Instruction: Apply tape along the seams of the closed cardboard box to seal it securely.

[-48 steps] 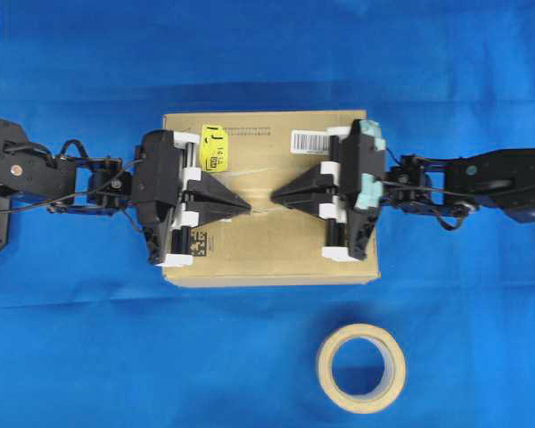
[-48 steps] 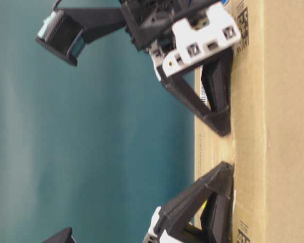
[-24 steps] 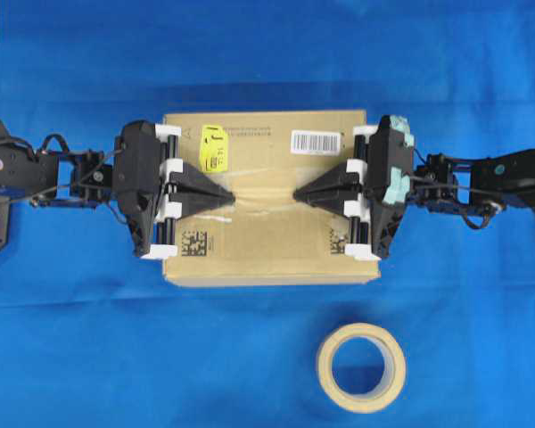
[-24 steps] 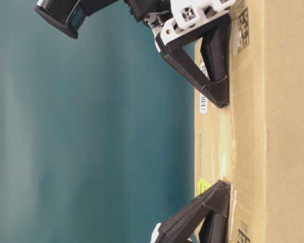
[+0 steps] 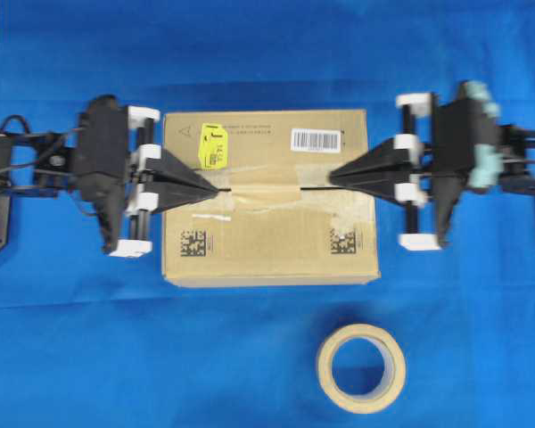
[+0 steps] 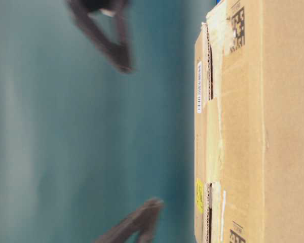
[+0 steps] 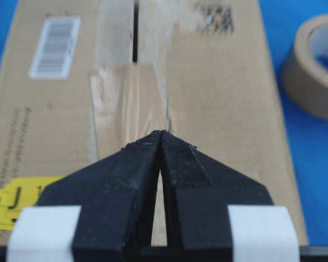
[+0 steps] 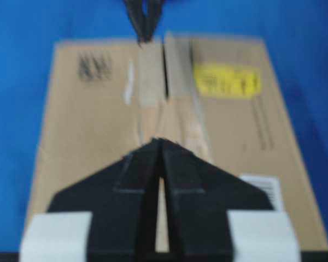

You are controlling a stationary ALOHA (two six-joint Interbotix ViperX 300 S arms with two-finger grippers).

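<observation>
We find both sets of jaws closed, tips together, with nothing held between them. The left gripper (image 5: pixel 216 189) points along the slit from the left end of the cardboard box (image 5: pixel 267 254); the right gripper (image 5: pixel 333 178) mirrors it from the right end. The table-level view shows both raised clear of the box top.

The tape (image 5: pixel 261 192) lies flat across the middle of the seams (image 5: pixel 314 188), covering only that central stretch. The slit shows dark and uncovered to either side, bordered by greyish torn bands.

We judge the pressing-down of this strip complete and the arms at release. The next move calls for a further strip from the roll (image 5: pixel 361 366), which sits on the blue table (image 5: pixel 71 357) in front of the box.
</observation>
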